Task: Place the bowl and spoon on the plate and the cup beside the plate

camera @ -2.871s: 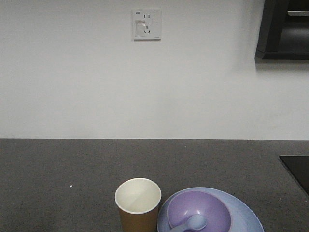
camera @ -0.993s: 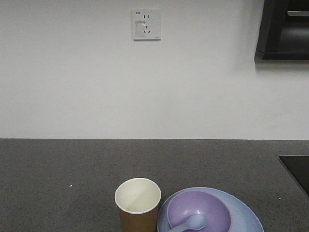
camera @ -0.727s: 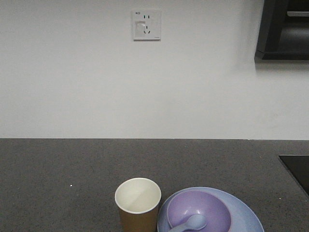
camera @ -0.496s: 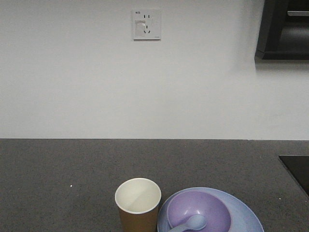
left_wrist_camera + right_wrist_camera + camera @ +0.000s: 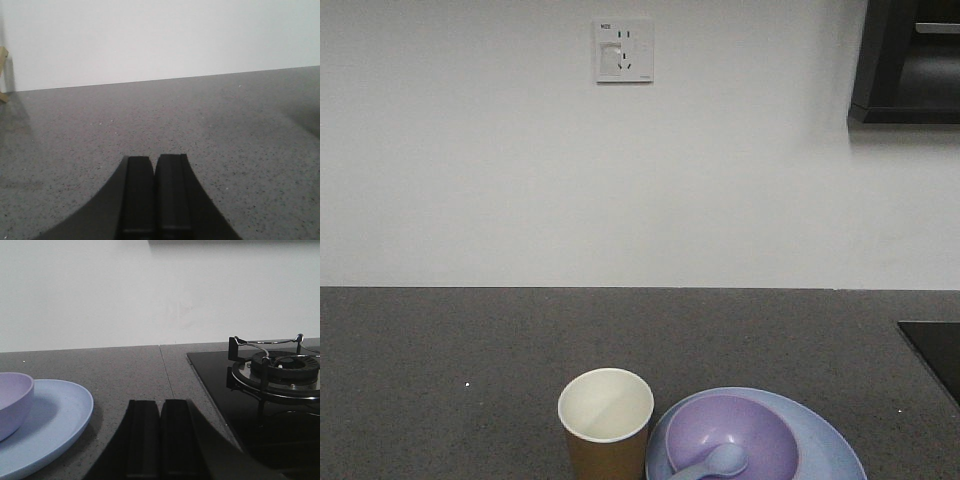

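Note:
The lavender bowl [image 5: 732, 437] sits on the pale blue plate [image 5: 823, 440] at the front of the dark counter, and the pale blue spoon [image 5: 713, 463] lies inside the bowl. A brown paper cup [image 5: 606, 418] stands upright just left of the plate. In the right wrist view the plate [image 5: 47, 420] and the bowl [image 5: 12, 402] lie left of my right gripper [image 5: 160, 402], which is shut and empty. My left gripper [image 5: 155, 159] is shut over bare counter with none of the task's things near it. Neither gripper shows in the front view.
A gas hob [image 5: 272, 372] on a black glass panel lies to the right of my right gripper. A wall socket [image 5: 623, 50] and a dark cabinet [image 5: 905, 60] are on the white wall behind the counter [image 5: 470, 340].

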